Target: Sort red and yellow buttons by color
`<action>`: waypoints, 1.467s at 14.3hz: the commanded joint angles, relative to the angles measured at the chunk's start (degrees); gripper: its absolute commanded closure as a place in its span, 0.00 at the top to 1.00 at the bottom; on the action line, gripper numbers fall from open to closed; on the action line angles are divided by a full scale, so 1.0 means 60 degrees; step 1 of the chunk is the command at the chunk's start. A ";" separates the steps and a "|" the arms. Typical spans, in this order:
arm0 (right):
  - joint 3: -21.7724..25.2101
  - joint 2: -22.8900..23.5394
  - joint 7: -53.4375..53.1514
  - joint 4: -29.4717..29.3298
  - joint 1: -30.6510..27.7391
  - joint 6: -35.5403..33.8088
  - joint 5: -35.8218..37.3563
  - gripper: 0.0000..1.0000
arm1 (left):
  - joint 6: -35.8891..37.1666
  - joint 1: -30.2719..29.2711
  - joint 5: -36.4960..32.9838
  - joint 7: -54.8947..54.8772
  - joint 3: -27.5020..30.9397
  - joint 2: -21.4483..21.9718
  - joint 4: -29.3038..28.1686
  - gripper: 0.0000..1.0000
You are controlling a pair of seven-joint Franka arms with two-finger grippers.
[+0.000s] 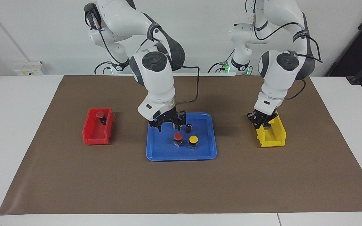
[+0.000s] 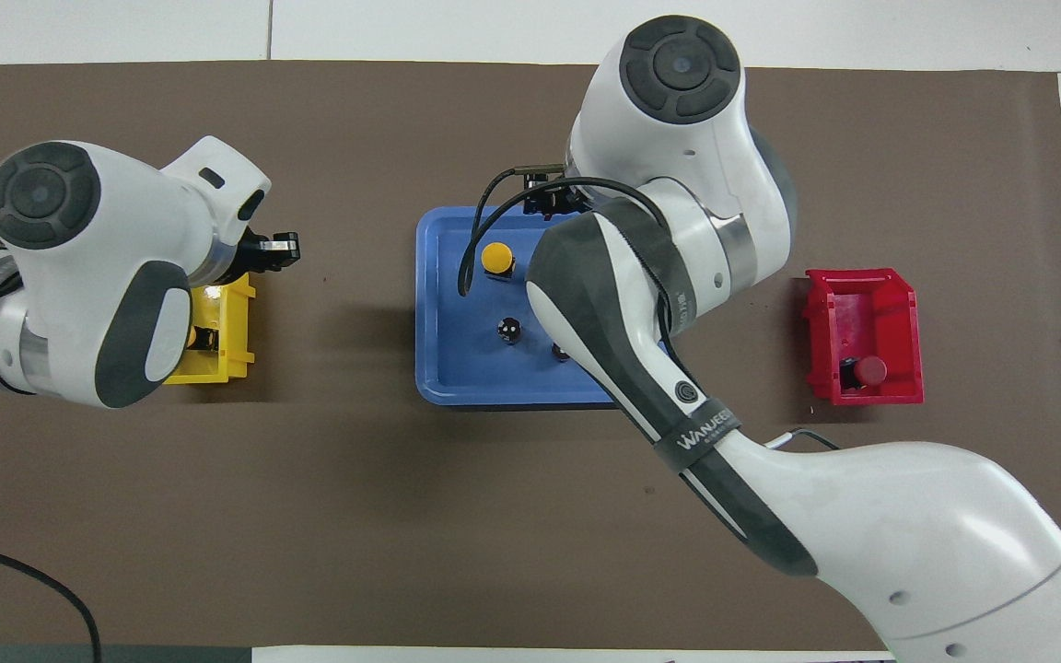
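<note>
Fingers [image 1: 160, 127] of the right gripper [image 1: 169, 126] stand apart with nothing between them, high over the blue tray [image 1: 159, 150], above its edge farthest from the robots. Just nearer the robots on the tray stand a red button [image 1: 178, 137] and a yellow button [image 1: 193, 139], side by side and apart, each a round, coloured cap upright on a small black body; the red one is toward the right arm's end. Two dark cylinders share the tray, one [image 1: 189, 127] seen beside the gripper, the other [image 2: 510, 330] hidden behind it in the facing view. Off the tray toward the right arm's end, a red bin [image 1: 96, 138] holds a second red button [image 1: 100, 115]. Toward the left arm's end, a yellow bin [image 1: 273, 139] holds a second yellow button [image 1: 272, 121], partly hidden by the left gripper [image 1: 262, 123], which is over the bin's rim on the tray's side; I cannot tell whether it is open or closed.
</note>
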State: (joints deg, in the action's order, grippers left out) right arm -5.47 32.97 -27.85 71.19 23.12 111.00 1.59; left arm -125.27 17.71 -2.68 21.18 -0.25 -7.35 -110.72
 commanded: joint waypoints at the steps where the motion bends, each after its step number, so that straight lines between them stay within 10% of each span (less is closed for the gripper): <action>1: -0.0012 0.0218 -0.0338 0.0333 0.0132 0.0702 0.0204 0.83 | -0.0301 0.0517 0.0008 0.0905 0.0100 -0.0078 0.0231 0.80; 6: -0.0027 -0.0016 -0.0353 0.1727 0.0264 0.1598 0.0058 0.85 | -0.0040 0.1354 0.0023 0.2139 0.0100 -0.1175 0.1650 0.83; 17: -0.0085 -0.0412 -0.0309 0.2826 0.0263 0.1906 -0.0411 0.72 | -0.0040 0.1427 0.0023 0.2315 0.0100 -0.1206 0.1637 0.90; 21: -0.0085 -0.0426 -0.0295 0.2856 0.0264 0.1935 -0.0411 0.49 | -0.0025 0.1398 0.0023 0.2315 0.0100 -0.1206 0.1637 0.90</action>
State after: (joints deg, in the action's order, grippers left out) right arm -5.57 32.10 -28.93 85.76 25.08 121.09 -0.04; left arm -126.37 25.53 -2.68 34.20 -0.23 -14.10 -101.81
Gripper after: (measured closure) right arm 0.423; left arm 0.101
